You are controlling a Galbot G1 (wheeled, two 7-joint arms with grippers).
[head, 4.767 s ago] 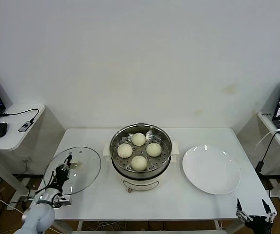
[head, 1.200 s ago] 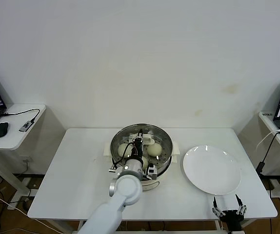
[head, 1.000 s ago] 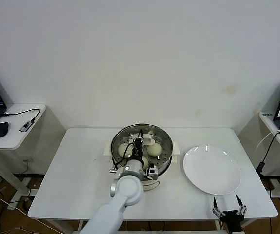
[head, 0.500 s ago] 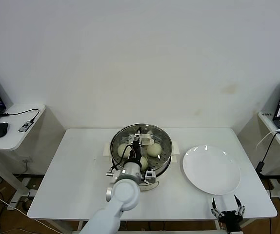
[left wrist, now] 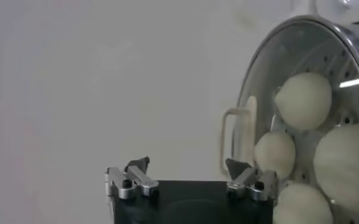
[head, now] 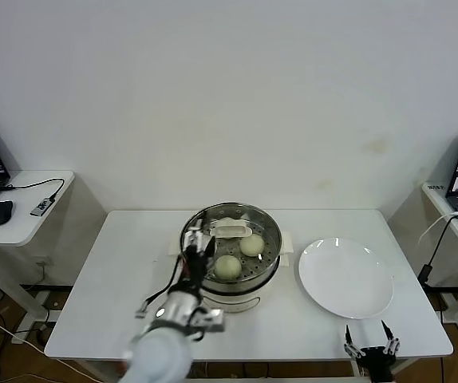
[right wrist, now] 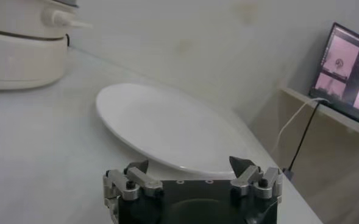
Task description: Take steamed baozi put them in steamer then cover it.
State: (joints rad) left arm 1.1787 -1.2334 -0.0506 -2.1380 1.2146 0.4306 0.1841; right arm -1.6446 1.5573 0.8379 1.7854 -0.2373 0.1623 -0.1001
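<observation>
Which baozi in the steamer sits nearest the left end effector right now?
The front baozi, closest to the robot under the glass cover, lies just beside the open left end effector. The baozi to its right is farther off.

From where I stand, the left gripper blocks the near-left side of the round shiny steel steamer, hiding the smooth off-white buns there. The round clear glass lid runs off the wrist picture's edge. The right gripper is cut by the head picture's bottom edge.
</observation>
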